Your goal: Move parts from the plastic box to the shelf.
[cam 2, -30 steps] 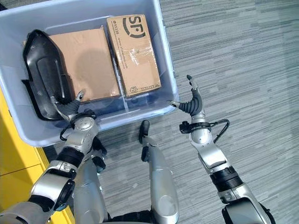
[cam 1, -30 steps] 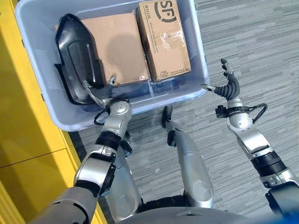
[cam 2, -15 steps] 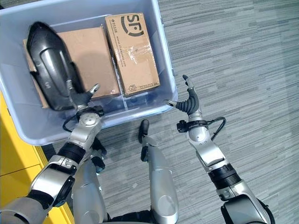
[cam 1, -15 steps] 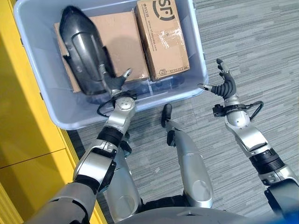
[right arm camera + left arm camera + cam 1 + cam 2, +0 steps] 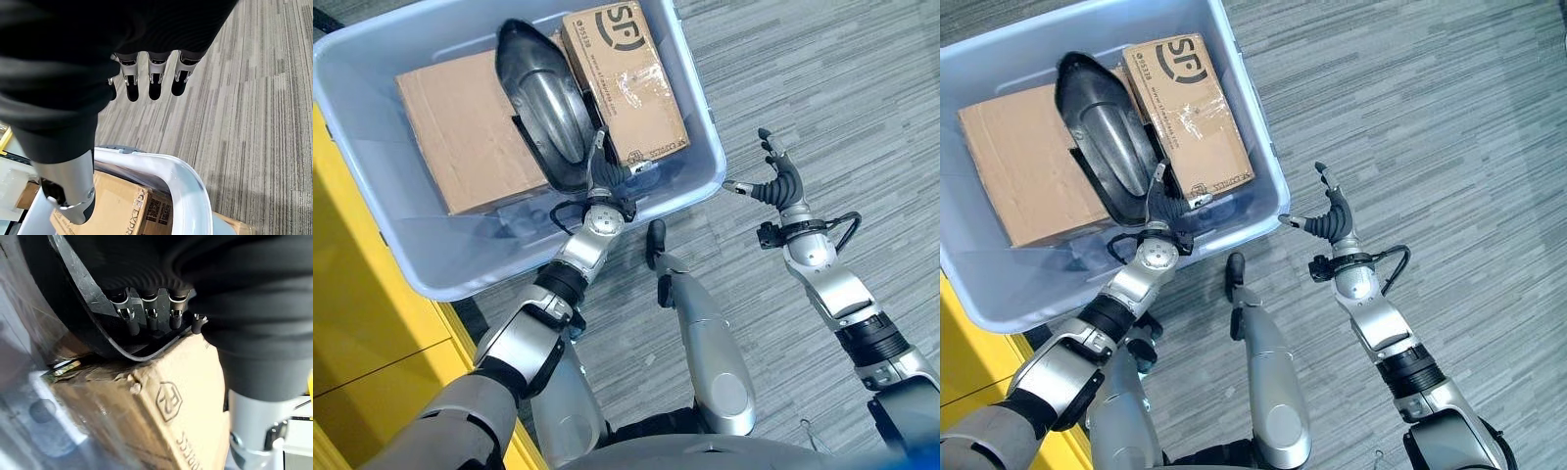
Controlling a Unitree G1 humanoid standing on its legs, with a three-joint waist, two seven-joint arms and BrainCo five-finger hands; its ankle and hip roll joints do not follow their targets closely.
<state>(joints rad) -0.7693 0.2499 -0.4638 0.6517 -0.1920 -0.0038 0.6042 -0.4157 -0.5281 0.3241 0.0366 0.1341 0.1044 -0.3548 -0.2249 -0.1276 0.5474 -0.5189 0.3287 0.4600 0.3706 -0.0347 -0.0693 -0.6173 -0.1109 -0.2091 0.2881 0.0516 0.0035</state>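
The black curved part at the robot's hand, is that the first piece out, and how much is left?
Nothing looks delivered yet. The left hand is open at the black part, inside the plastic box, over the two cardboard boxes: the large one and the narrow one, both in there. The right hand is open over the carpet.

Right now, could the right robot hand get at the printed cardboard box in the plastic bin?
Probably yes. The right robot hand is open over the carpet beside the bin's rim, and the printed box's right side is uncovered; the black part overlaps only its left side.
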